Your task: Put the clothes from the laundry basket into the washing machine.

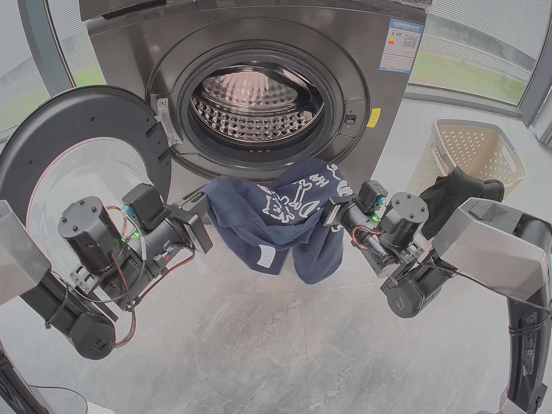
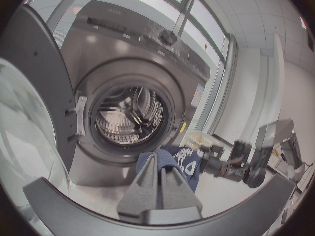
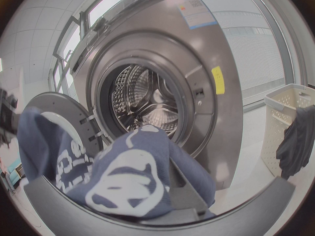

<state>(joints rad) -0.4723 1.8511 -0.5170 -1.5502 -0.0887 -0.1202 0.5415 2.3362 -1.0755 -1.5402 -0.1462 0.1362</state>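
So the washing machine (image 1: 259,47) sits straight ahead, its door (image 1: 75,139) swung out to the left. The shirt (image 1: 276,219) hangs just in front of the opening, strung between the left gripper (image 1: 202,219) and right gripper (image 1: 332,208). The laundry basket (image 1: 477,145) stands on the floor (image 1: 259,340) right of the machine, with another garment (image 1: 454,196) draped over its near rim.

This is a laundry corner in a glass-walled room. A dark grey front-loading washing machine (image 1: 345,58) fills the upper centre. A cream perforated plastic laundry basket (image 1: 471,145) stands at the right, before tall windows (image 1: 483,41).
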